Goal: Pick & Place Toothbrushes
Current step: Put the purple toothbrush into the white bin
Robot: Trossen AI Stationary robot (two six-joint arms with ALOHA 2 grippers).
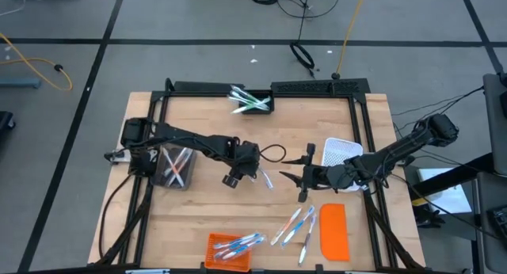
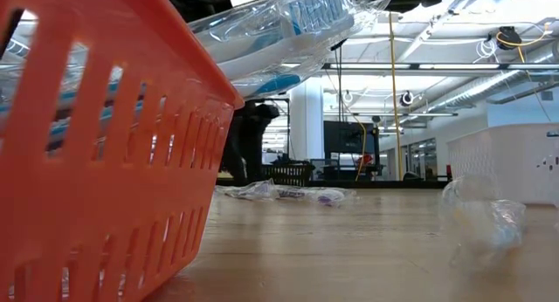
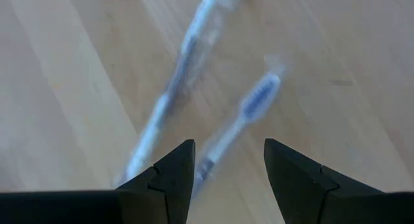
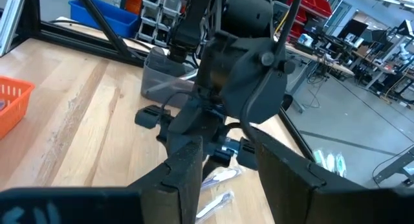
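Two wrapped toothbrushes lie flat on the wood at mid-table [image 1: 265,179]. In the left wrist view one has a blue head [image 3: 259,98] and the other is paler [image 3: 181,75]. My left gripper [image 1: 242,169] hovers open just above them, its fingers [image 3: 229,166] astride the blue-headed one's handle and apart from it. My right gripper [image 1: 305,177] is open, level and pointing at the left gripper [image 4: 223,175], just right of the pair [image 4: 217,182]. More toothbrushes lie loose near the front [image 1: 297,225] and fill the orange basket [image 1: 230,249] [image 2: 105,162].
A clear bin with toothbrushes [image 1: 176,167] sits beside the left arm. A black bin with toothbrushes [image 1: 252,101] stands at the far edge. The white mesh basket [image 1: 342,153] and the flat orange lid [image 1: 333,230] are on the right. Bare wood lies between the grippers and the front.
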